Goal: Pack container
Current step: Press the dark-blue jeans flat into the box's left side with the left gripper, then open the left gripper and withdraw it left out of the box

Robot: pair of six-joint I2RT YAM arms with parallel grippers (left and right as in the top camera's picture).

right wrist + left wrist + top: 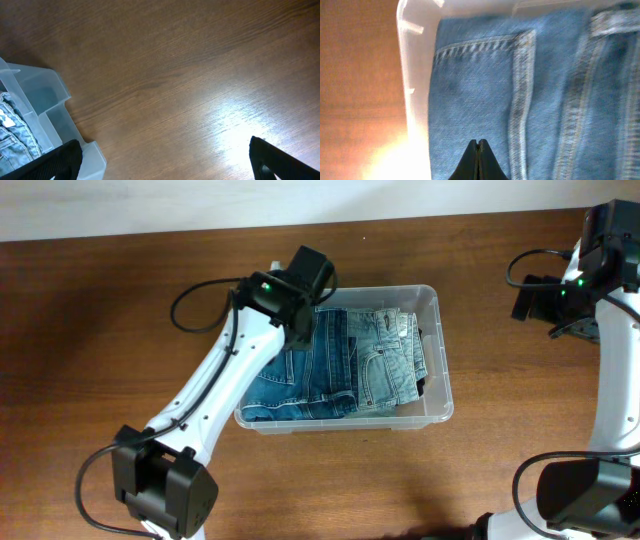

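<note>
The container point(437, 340) is a clear plastic bin in the middle of the table, filled with folded blue jeans point(345, 375). My left gripper point(478, 150) is shut and empty, just above the jeans point(470, 90) near the bin's left wall point(417, 125); in the overhead view it hangs over the bin's far left corner point(300, 305). My right gripper point(162, 160) is open and empty over bare table to the right of the bin, whose corner point(50, 100) shows at the left of the right wrist view. In the overhead view the right gripper point(565, 305) is at the far right.
The wooden table point(100, 330) surrounds the bin. A white wall edge point(200, 205) runs along the back. The arm bases point(165, 485) stand at the front left and the front right point(580, 495).
</note>
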